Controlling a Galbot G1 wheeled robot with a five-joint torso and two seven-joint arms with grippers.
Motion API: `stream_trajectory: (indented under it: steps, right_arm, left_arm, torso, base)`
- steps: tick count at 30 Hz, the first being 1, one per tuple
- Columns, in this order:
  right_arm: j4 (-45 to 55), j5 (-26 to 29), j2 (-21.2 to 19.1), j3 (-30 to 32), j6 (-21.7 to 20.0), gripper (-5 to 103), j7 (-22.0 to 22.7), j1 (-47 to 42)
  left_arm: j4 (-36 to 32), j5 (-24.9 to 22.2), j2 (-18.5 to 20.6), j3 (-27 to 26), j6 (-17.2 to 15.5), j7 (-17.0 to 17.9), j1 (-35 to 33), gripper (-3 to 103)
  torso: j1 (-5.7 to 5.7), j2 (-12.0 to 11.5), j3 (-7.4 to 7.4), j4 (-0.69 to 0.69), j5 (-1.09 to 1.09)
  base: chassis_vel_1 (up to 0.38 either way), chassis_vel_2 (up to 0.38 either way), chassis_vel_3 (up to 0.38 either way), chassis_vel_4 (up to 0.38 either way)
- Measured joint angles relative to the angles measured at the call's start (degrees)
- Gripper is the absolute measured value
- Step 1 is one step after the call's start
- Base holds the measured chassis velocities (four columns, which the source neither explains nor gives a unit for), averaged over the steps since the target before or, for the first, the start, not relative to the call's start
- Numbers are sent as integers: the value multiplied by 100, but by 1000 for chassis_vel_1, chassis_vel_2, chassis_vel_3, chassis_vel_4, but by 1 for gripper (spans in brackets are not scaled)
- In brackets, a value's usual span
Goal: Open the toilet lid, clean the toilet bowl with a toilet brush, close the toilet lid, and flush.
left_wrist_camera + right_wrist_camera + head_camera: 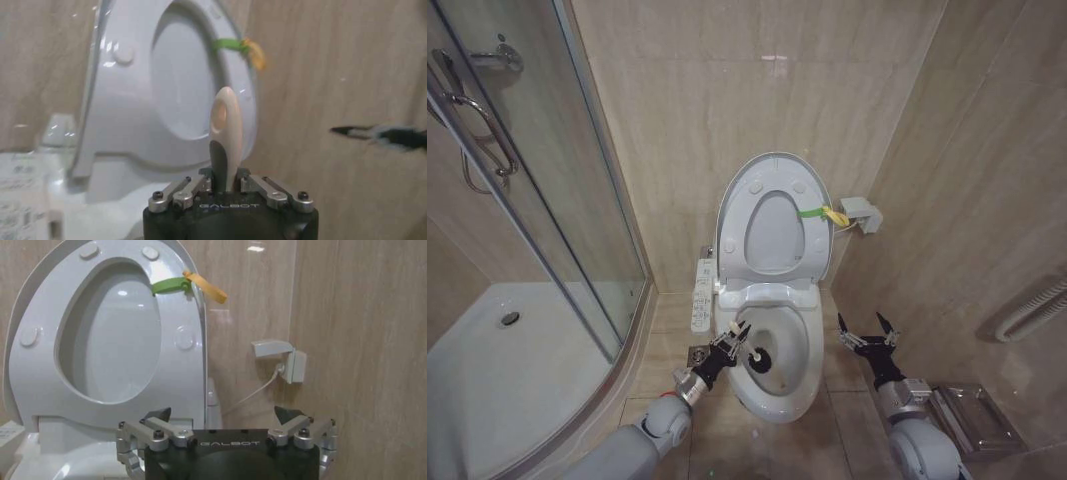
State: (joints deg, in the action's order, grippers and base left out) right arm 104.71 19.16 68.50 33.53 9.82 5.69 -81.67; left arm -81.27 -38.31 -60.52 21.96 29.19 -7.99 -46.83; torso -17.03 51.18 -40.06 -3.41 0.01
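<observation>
The toilet lid (772, 238) stands raised against the wall with the ring seat up in front of it, and a yellow-green strap (819, 213) hangs at its edge. The white toilet bowl (779, 405) is open below. My left gripper (732, 346) sits over the bowl's left rim, shut on the toilet brush, whose black head (760, 358) is inside the bowl. In the left wrist view the pale brush handle (223, 130) rises from the left gripper (227, 184). My right gripper (863, 326) hovers open and empty just right of the bowl, facing the lid (110, 340) in its own view (220, 415).
A button panel (703, 295) runs along the bowl's left side, with a floor drain (698, 353) below it. A glass shower enclosure (537, 200) and its tray (487, 350) take up the left. A wall box (860, 213) with a cable is right of the lid. A metal box is mounted low on the right wall.
</observation>
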Motion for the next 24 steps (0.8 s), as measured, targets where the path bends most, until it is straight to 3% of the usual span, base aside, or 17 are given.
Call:
stream_trajectory:
  steps: [6, 16, 24]
  right_arm:
    - [0, 0, 0, 0, 0, 100, 0, 0]
    - [0, 0, 0, 0, 0, 100, 0, 0]
    - [0, 0, 0, 0, 0, 100, 0, 0]
  left_arm:
    - [-294, 128, 43, 41, -45, 36, -161, 19]
    - [683, 25, -633, 112, 48, -155, 367, 19]
    - [1235, -26, -771, 169, 139, -318, 492, 19]
  torso:
    - [1, 0, 0, 1, -1]
    - [0, 0, 0, -2, -1]
    - [0, 0, 0, 0, -1]
  base:
    - [0, 0, 0, 0]
    - [0, 0, 0, 0]
    - [0, 0, 0, 0]
